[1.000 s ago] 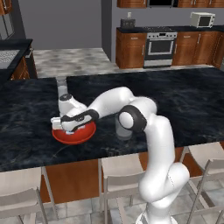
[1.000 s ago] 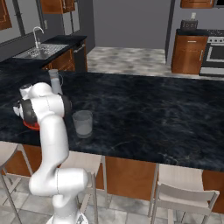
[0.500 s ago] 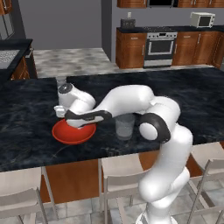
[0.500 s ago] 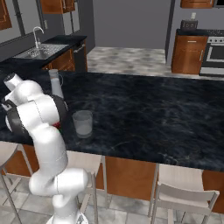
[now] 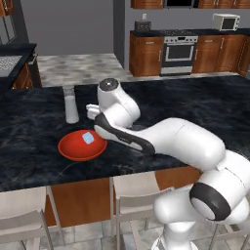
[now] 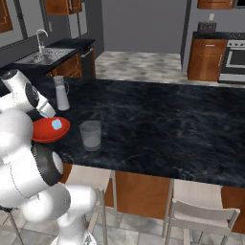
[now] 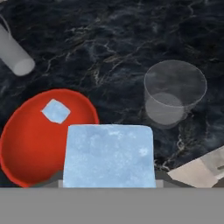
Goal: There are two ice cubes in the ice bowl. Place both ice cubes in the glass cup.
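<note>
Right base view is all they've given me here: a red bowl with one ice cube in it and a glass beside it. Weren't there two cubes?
Observer: Yes. The hand view shows the second ice cube large and close, gripped in the shut pincer above the counter.
Operator: And the other cube hasn't been touched?
Observer: The hand view shows it, the loose cube, lying alone on the floor of the red bowl.
Operator: Is the glass empty?
Observer: From above, the hand view shows no ice inside the glass.
</note>
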You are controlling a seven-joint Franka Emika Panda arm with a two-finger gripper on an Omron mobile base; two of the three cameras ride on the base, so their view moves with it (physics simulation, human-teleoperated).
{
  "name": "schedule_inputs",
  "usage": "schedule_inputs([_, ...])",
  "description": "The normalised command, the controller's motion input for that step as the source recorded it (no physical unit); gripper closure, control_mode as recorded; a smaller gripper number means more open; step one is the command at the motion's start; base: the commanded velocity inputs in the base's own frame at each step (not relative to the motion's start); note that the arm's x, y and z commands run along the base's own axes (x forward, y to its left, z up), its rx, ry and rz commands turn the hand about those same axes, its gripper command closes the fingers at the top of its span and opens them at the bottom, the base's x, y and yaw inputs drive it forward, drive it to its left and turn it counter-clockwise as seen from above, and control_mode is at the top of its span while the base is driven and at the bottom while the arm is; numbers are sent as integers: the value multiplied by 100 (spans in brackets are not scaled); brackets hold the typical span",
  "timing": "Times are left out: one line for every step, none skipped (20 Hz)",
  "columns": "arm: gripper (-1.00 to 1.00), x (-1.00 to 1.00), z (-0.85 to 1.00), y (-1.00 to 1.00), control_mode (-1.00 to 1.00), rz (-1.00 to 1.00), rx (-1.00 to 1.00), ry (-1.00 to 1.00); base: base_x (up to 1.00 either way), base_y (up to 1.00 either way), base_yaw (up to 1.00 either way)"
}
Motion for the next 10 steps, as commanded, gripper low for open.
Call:
schedule_inputs([100,-46,100,-89,-100,-2,13,0,0,0,0])
schedule_inputs([100,-39,100,-89,-100,0,14,3,0,0,0])
schedule_inputs([100,-34,95,-89,-100,0,14,3,0,0,0])
schedule_inputs([100,-26,84,-91,-100,0,16,6,0,0,0])
schedule_inputs([100,-20,82,-89,-100,0,17,7,0,0,0])
schedule_inputs([100,-14,81,-84,-100,0,16,8,0,0,0])
schedule_inputs([100,-9,80,-78,-100,0,14,9,0,0,0])
schedule_inputs([100,-2,71,-74,-100,0,12,10,0,0,0])
schedule_inputs([100,0,64,-74,-100,0,10,12,0,0,0])
schedule_inputs([100,0,48,-70,-100,0,4,14,0,0,0])
